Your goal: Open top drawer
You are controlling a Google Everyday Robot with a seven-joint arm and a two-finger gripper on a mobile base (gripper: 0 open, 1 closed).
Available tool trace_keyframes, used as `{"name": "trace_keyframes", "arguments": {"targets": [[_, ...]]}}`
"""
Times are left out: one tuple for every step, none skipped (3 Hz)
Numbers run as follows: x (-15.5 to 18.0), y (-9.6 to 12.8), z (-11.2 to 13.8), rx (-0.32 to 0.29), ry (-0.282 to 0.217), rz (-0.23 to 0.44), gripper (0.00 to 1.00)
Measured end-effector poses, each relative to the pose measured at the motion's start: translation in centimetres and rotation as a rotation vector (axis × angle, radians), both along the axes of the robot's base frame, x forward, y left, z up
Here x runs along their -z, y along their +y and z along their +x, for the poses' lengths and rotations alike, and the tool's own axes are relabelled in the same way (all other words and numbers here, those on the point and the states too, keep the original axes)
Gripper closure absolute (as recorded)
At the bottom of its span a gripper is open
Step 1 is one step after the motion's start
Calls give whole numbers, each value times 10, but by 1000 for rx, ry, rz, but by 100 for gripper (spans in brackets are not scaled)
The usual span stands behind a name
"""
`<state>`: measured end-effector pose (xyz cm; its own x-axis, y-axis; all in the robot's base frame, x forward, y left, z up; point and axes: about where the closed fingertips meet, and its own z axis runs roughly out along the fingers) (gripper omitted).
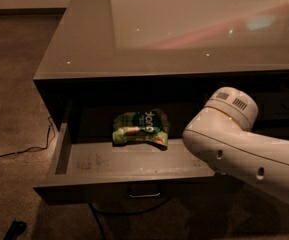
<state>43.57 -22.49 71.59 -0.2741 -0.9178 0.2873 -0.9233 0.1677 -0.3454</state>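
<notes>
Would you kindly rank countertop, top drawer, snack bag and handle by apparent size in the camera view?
glossy grey countertop
dark open top drawer
crumpled green snack bag
small metal loop handle
Gripper hidden behind white arm.

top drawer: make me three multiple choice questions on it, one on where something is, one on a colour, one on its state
1. Where is the snack bag?
A. on the counter top
B. inside the top drawer
C. on the floor

2. What colour is the bag mostly?
A. green
B. red
C. blue

3. What state is the top drawer in?
A. shut flush
B. pulled open
C. taken out and lying on the floor

Answers:
1 B: the bag lies on the drawer's grey inner floor, toward the back.
2 A: its wrapper is mainly green.
3 B: the front stands out from the cabinet and the inside shows.

The gripper does not show. Only the white arm is seen, at the drawer's right end.
</notes>
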Motion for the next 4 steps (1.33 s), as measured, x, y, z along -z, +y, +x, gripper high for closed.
{"name": "trace_keyframes", "arguments": {"targets": [[-2,-7,2,5,-48,61,88],[1,-12,3,14,-101,147,100],[9,-12,8,12,-137,229,100],[17,-9,16,-3,-117,264,100]]}}
